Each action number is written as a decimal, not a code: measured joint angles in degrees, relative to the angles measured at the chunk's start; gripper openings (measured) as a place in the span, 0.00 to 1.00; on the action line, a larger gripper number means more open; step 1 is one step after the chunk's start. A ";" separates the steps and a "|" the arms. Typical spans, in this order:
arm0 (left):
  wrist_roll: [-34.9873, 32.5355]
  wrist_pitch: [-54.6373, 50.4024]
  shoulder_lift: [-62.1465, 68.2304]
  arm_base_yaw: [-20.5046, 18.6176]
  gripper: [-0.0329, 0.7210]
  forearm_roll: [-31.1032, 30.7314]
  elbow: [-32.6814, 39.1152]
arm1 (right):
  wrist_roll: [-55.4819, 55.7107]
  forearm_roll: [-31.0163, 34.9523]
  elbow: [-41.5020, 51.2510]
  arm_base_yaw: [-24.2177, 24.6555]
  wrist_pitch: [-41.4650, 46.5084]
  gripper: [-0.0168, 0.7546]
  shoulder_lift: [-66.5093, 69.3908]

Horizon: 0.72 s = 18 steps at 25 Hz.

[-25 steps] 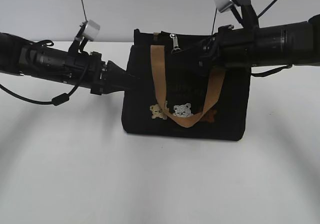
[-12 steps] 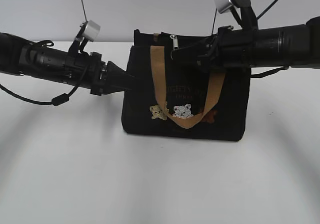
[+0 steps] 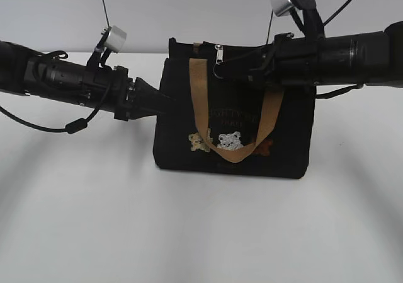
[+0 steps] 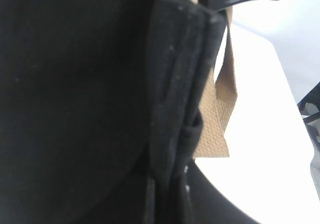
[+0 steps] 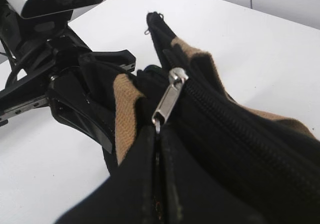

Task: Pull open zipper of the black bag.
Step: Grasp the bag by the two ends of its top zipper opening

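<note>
While left jaws clamp the black bag [image 3: 233, 125], right jaws pinch the zipper [image 5: 169, 100] tab.

The left wrist view is filled by blurry black fabric of the small black cloth bag [image 4: 75, 104]; in the exterior high view the faint lettering [image 3: 236, 117] on its front is too small to read, and both arms run off the picture's side edges.

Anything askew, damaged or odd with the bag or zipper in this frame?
Nothing stands out. The black bag stands upright on the white table, undamaged. The right gripper is shut at the lower end of the silver pull tab; the left gripper pinches the bag's end.
</note>
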<state>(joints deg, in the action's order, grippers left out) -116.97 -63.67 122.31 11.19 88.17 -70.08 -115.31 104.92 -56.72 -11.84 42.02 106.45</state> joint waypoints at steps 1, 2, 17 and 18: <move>0.00 0.00 0.00 0.00 0.08 0.00 0.00 | 0.19 0.00 0.00 0.00 -0.04 0.00 -0.06; 0.00 0.00 0.00 0.00 0.08 0.00 0.00 | 0.62 -0.26 0.00 0.00 -0.14 0.00 -0.34; 0.00 0.04 0.00 0.00 0.08 0.06 0.00 | 12.01 -10.72 0.00 0.06 -6.48 0.00 -9.13; 0.00 0.11 0.00 0.00 0.08 0.06 0.00 | 12.62 -11.40 0.00 0.06 -7.22 0.00 -9.64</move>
<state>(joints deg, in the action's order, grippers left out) -116.97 -63.56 122.31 11.19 88.23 -70.08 -102.69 93.52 -56.72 -11.78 34.80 96.81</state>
